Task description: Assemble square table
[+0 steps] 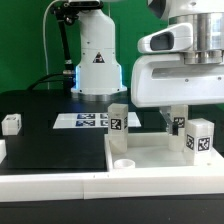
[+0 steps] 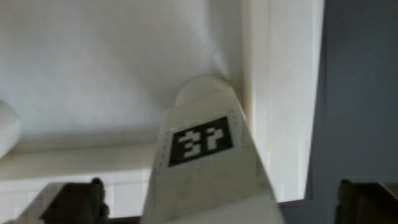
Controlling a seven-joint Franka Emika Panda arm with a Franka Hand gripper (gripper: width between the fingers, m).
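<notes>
Ext. view, starting at its left: a small white tagged block (image 1: 10,123) sits near the left edge of the black surface (image 1: 40,105), well apart from everything else. Next comes the marker board (image 1: 88,120), flat on the mid-surface, in front of the arm's white base (image 1: 97,55) at the back edge. Just beside the board's right end the left leg (image 1: 118,118) stands upright, a short white post w/ its tag facing the cam, close to the slab's back-left corner. The white square slab (image 1: 150,158) lies flat on the near right part of the surface. A round socket (image 1: 125,162) shows at its near-left corner. A low white rail (image 1: 50,185) runs along the surface's near edge, in front of the slab.

Over the right part of the slab the gripper (image 1: 171,124) hangs pointing down, jaws spread wide and well above the slab. Something tagged shows btwn or behind them, can't tell what. The right leg (image 1: 201,136) stands upright at the slab's right side, tags on two faces. Can't tell if it's on the slab or just behind it.

Wrist view: a tagged leg (image 2: 210,150) sits btwn the two dark fingertips (image 2: 80,200) w/ a clear gap on each side, so nothing is pinched. The slab (image 2: 107,60) fills the background behind the leg. A strip of the surface (image 2: 365,80) shows past the slab's edge. Can't tell which of the ext. view's legs this one is.
</notes>
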